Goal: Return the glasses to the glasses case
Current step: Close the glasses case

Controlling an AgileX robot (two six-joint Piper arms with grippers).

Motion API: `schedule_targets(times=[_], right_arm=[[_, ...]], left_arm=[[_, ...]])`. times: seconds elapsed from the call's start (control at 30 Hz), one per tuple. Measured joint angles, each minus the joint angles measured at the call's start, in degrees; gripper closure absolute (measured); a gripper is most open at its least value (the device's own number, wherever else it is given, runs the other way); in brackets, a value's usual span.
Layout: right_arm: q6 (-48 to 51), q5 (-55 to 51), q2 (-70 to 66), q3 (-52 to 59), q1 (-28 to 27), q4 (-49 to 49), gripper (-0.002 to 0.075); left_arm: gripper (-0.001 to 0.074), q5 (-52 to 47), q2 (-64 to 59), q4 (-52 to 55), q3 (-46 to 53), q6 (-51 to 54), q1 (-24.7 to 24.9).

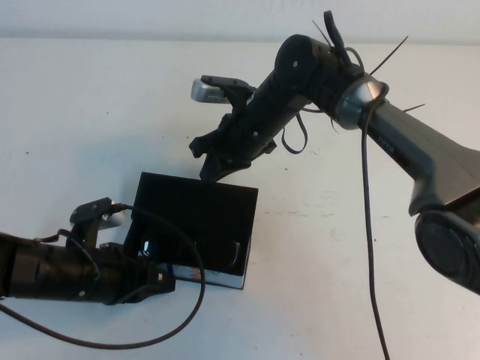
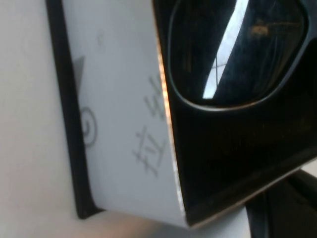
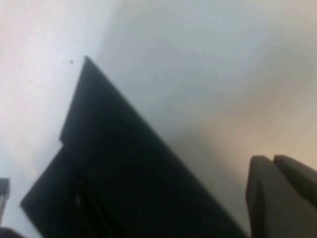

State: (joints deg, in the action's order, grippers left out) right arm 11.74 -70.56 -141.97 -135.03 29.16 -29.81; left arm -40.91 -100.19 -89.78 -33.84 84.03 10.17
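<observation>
Both jaws: my right gripper is pressing shut above the flap; left gripper, unclear, beside the glasses case. Glasses are lying inside; next I am closing the flap.

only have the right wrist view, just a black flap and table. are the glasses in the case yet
Observer: Yes. In the high view the glasses lie inside the open glasses case; its flap is not closed.
Operator: where's my right gripper relative to it
Observer: The right gripper is at the flap's far edge, fingers shut and holding nothing. I cannot tell if it touches.
Operator: and the left one
Observer: The left gripper sits at the case's near left corner. Its wrist view looks straight at one lens inside the case.
</observation>
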Motion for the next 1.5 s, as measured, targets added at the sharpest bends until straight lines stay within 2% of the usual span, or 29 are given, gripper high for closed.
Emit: schedule_targets(times=[0.33, 0.57, 0.73, 0.97, 1.3, 1.5], right_arm=[[2.39, 0.36, 7.69, 11.61, 1.06, -0.64, 0.0737], [2.64, 0.38, 12.01, 14.46, 1.57, -0.69, 0.0737], [2.63, 0.38, 14.35, 18.68, 4.45, -0.45, 0.0737], [2.76, 0.27, 14.35, 20.77, 6.0, -0.24, 0.0737], [2.76, 0.27, 14.35, 20.77, 6.73, -0.19, 0.0737], [2.76, 0.37, 14.35, 20.77, 8.22, 1.81, 0.0737]], left_arm=[[0.0738, -0.03, -0.02, -0.15, 0.0, 0.04, 0.0], [0.0738, -0.03, -0.02, -0.15, 0.0, 0.13, 0.0], [0.0738, 0.08, 0.46, 1.54, 0.0, -1.45, 0.0], [0.0738, 1.81, 7.63, 13.66, 0.0, -13.39, 0.0], [0.0738, 0.71, 31.02, 40.83, 0.0, -40.89, 0.0], [0.0738, 1.58, 45.89, 45.22, 0.11, -44.56, 0.0]])
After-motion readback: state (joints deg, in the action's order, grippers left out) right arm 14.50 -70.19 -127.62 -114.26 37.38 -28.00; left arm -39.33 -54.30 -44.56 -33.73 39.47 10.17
